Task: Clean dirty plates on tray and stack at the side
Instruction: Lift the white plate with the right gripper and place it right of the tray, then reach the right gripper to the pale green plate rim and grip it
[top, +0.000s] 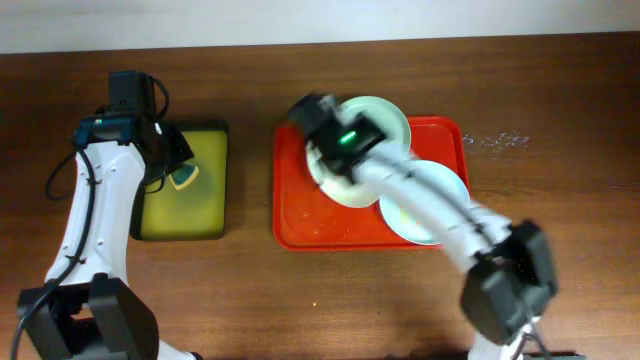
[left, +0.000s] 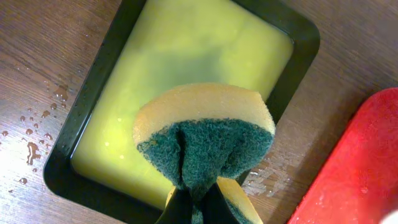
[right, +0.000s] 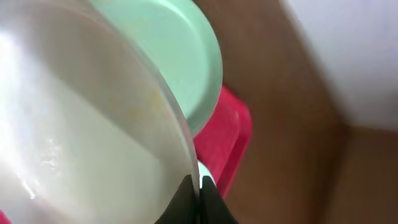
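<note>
The right end effector (right: 199, 198) is gripping the rim of the white plate (right: 81, 124), holding it over the far-left part of the red tray (top: 300, 212) and overlapping 1 mint plate (top: 388, 112). A 3rd plate (top: 452, 187) is lying in that tray, partly under the arm. The left end effector (left: 194, 208) is clamping a sponge (left: 205, 127) above the black tray (left: 93, 87) of yellow liquid, which is resting on the surface (top: 250, 300) beside the red tray.

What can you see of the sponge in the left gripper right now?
The sponge is yellow foam with a dark green scouring layer. The left gripper pinches its middle, so it folds, the green face creased toward the camera. It hangs over the black-rimmed tray of yellow liquid; whether it touches the liquid is unclear.
</note>
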